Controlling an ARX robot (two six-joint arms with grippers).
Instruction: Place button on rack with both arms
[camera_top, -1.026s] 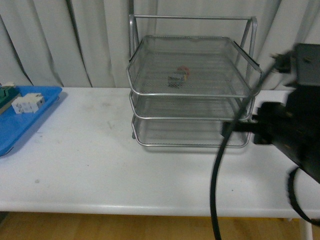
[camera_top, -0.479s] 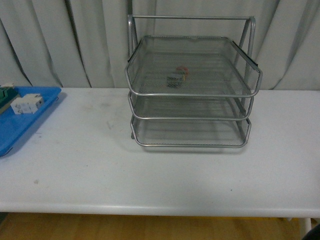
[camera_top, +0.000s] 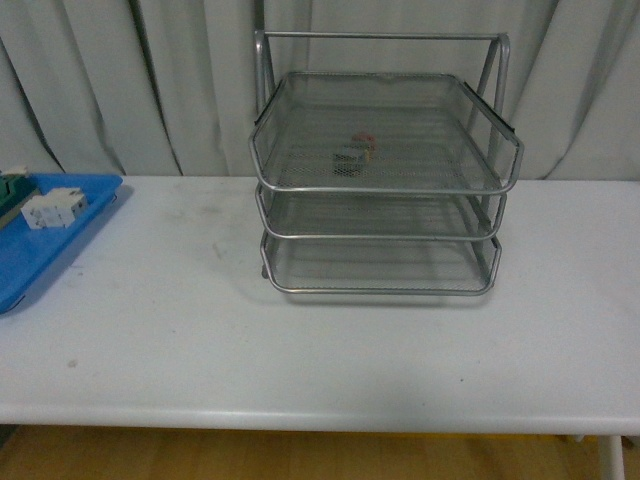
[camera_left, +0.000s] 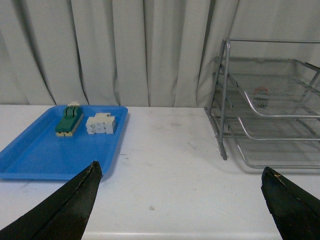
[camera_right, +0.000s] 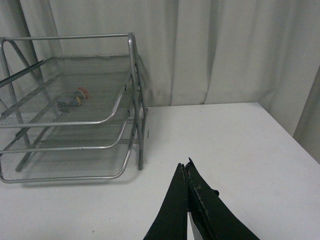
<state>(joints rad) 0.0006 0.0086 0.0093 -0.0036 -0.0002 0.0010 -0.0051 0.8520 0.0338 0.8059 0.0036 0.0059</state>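
My right arm has pulled back out of the front view, gripper clenched empty; left gripper released. The button sits on the rack's top tier, well ahead of both: done, I judge

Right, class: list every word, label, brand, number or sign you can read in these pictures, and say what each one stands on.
None can be read.
Rack: bare wire mesh, no label showing.
Button: too small and blurred through the mesh to tell any marking.
White block and green block on the blue tray: no print legible.
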